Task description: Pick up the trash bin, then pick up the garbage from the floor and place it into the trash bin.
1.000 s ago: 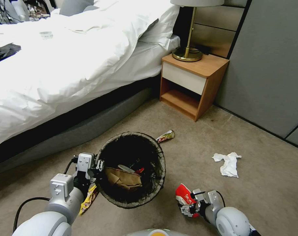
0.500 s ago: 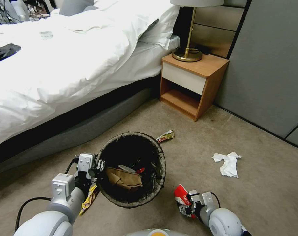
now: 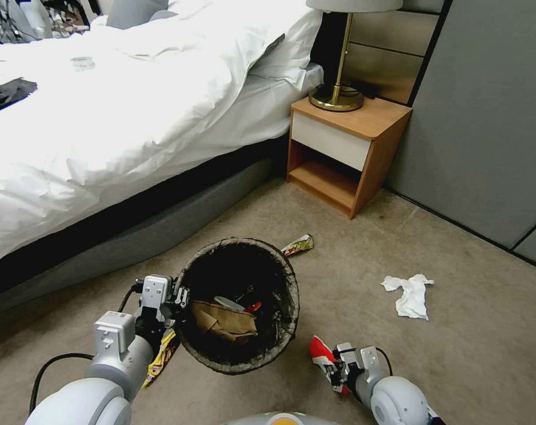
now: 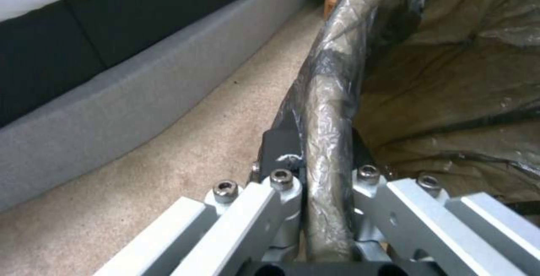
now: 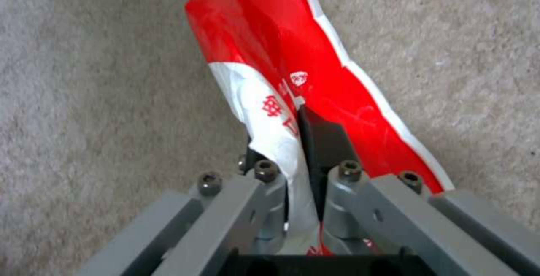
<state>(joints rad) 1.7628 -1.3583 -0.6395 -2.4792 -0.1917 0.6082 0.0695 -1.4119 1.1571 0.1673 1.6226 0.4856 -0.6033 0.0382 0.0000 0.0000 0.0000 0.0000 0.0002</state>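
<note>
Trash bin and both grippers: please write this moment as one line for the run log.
left gripper: shut on trash bin rim | right gripper: shut on red-and-white wrapper, beside bin | tissue: on carpet

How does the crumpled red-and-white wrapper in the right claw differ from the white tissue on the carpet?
The flattened red-and-white wrapper is pinched in the right claw just off the carpet; the crumpled white tissue lies loose, untouched, farther toward the grey wall. The wrapper is printed red and white; the tissue is plain white. The wrapper sits close beside the bag-lined trash bin; the tissue lies well to its right. Both are outside the bin.
</note>
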